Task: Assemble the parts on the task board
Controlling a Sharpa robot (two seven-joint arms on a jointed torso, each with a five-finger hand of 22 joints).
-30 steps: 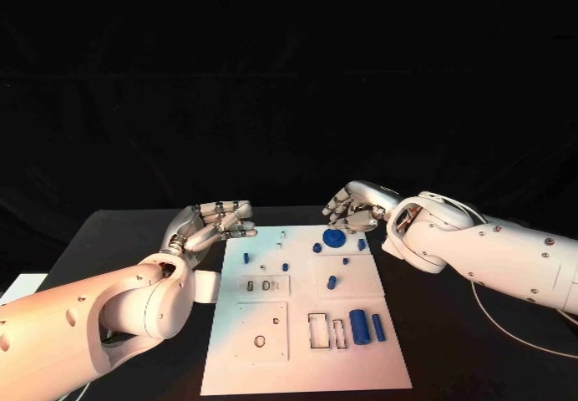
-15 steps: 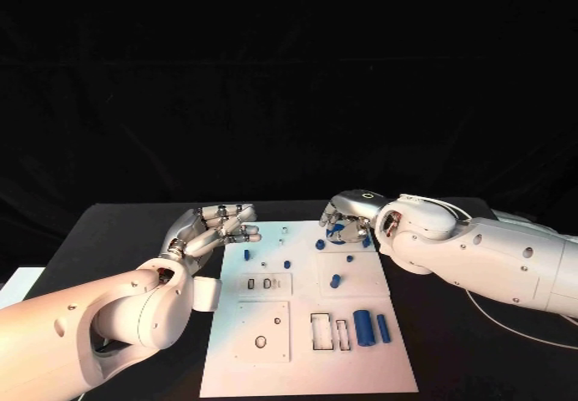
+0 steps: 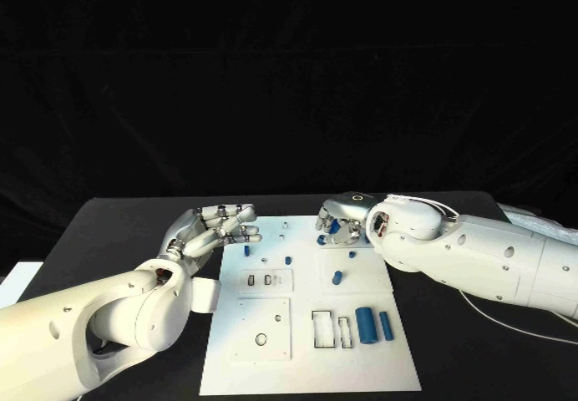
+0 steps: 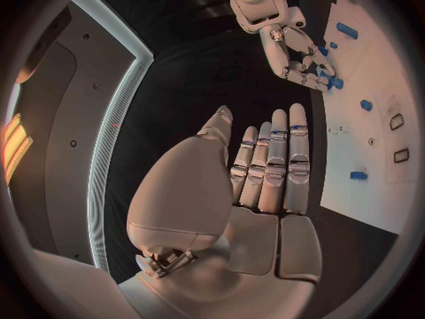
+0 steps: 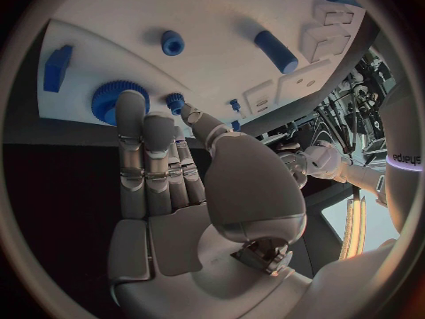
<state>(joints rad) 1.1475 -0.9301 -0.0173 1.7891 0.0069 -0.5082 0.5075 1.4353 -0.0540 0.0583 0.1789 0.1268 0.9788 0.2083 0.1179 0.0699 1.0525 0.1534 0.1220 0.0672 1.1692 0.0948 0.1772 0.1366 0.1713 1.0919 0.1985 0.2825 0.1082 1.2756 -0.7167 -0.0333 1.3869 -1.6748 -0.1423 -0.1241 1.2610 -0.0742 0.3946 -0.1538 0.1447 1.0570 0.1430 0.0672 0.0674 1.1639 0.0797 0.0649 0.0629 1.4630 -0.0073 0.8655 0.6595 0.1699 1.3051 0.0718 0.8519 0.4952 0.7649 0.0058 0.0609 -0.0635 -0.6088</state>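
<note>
The white task board lies lengthwise in the middle of the black table. My right hand hangs palm-down over its far end, fingers stretched out, their tips on the blue gear; nothing is gripped. Beside the gear I see a small blue knob, a blue ring, a blue block and a blue peg. My left hand hovers at the board's far left corner, fingers straight and empty. A thick blue cylinder and a thin one lie near the front right.
A small white part of my left arm shows at the board's left edge. Empty rectangular slots and an oval hole are cut into the board's near half. Bare black table lies on both sides.
My right hand has turned palm-down and come down over the blue gear, which it now partly covers. My left hand has hardly moved.
</note>
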